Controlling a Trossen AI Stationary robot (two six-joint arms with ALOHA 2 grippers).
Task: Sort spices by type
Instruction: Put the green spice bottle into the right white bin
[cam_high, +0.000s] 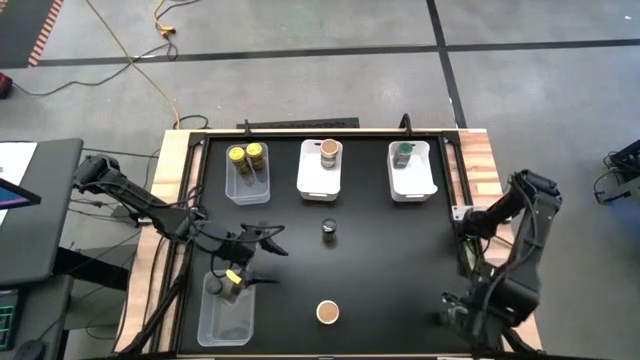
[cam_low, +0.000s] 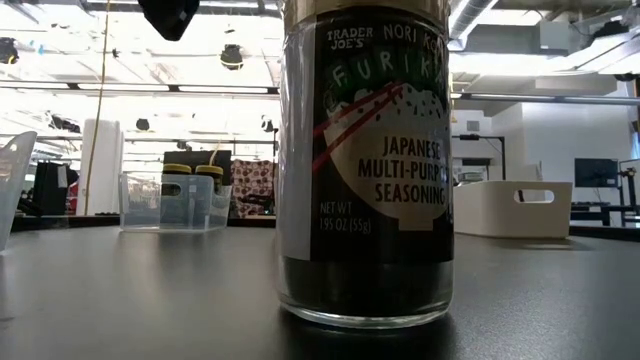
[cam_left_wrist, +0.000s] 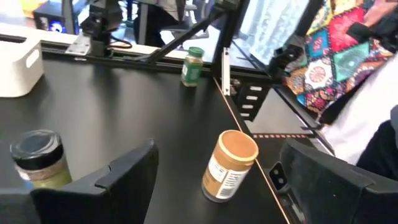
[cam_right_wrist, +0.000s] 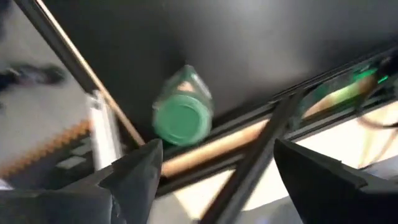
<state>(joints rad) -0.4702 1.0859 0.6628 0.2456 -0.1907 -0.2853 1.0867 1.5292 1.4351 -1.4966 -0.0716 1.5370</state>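
The spices are small round jars. In the high view two yellow-topped jars (cam_high: 247, 157) stand in a clear bin (cam_high: 262, 190), a tan-topped one (cam_high: 329, 151) in a white bin (cam_high: 320, 183), and a green one (cam_high: 404, 154) in another white bin (cam_high: 415, 185). A dark-grey-topped jar (cam_high: 329, 231) and a tan-topped jar (cam_high: 327, 313) stand upright on the bare table. Another green-topped jar (cam_right_wrist: 182, 118) stands by the table's near right corner, below my open right gripper (cam_right_wrist: 217, 180). My left gripper (cam_left_wrist: 217, 186) hovers open at the left, facing the tan-topped jar (cam_left_wrist: 230, 165).
A second clear bin (cam_high: 225, 310) sits at the near left, close under my left arm. The tan-topped jar (cam_low: 365, 160) fills the middle of the low view. The table's raised right edge rail (cam_right_wrist: 249, 143) runs close beside the green-topped jar. People and furniture show beyond the table.
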